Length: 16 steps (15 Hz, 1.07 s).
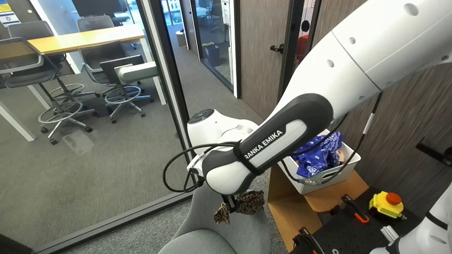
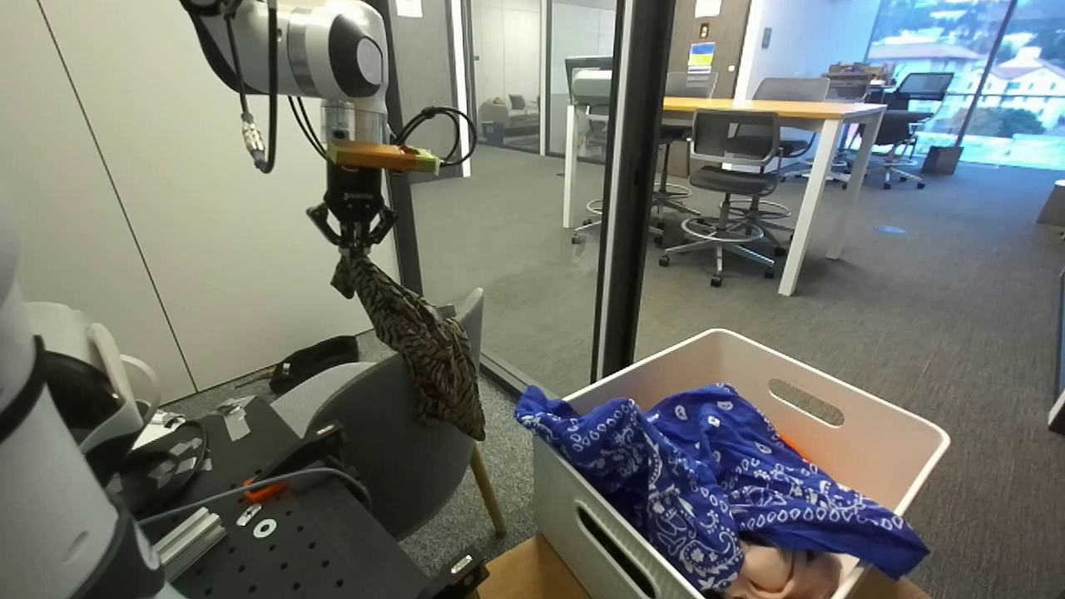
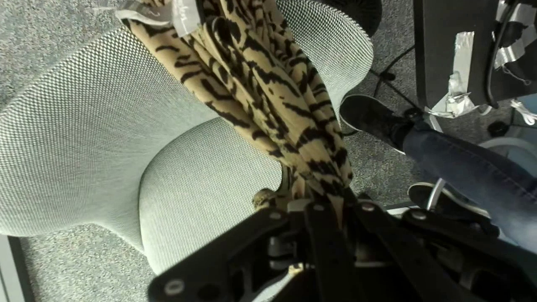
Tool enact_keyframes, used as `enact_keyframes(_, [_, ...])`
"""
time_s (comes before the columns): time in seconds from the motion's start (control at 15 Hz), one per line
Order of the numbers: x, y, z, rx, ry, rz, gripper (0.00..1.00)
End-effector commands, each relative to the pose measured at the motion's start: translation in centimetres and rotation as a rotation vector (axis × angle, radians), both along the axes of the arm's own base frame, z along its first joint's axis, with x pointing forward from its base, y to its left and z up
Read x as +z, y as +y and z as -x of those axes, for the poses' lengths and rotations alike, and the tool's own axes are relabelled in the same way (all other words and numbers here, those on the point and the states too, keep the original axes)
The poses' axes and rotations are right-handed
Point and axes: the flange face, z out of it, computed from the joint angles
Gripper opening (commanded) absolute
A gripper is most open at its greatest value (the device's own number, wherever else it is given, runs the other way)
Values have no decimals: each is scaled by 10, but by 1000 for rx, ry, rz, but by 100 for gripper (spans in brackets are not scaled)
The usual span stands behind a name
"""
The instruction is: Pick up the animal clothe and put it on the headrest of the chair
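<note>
Robotiq gripper (image 2: 356, 251) has a bunched end of the tiger-print cloth (image 2: 424, 345) pinched tight. It's above the grey shell chair (image 2: 391, 466), which stands off the right edge of the black perforated desk (image 2: 358, 532), toward the far corner in that exterior view. Cloth slants down from the fingertips across the backrest rim, lower end over the outer face; can't tell if the rim carries any of it. Wrist view: white label (image 3: 184, 16) at the cloth's far end, person's leg (image 3: 470, 167) in jeans off the desk's lower-left corner. White bin (image 2: 557, 495) with blue paisley bandana (image 2: 691, 470) sits on a wooden box (image 2: 532, 570) by the desk's near right corner. Yellow emergency-stop box (image 1: 383, 206) near the desk's upper corner in an exterior view.
</note>
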Motion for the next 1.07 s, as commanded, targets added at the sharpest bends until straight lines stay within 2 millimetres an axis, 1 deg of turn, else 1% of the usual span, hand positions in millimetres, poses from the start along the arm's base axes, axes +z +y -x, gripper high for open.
enact_keyframes(0.0, [-19,6,-19,-9,41,-58,6])
enact_keyframes(0.33, [-46,-3,-37,-42,84,-80,7])
enact_keyframes(0.53, [-56,-6,-43,-53,101,-82,7])
enact_keyframes(0.8, [-63,-8,-48,-65,113,-81,6])
enact_keyframes(0.87, [-62,-8,-49,-73,116,-73,33])
enact_keyframes(0.93, [-63,-7,-49,-75,118,-71,34])
enact_keyframes(1.0, [-61,-7,-49,-77,118,-69,41])
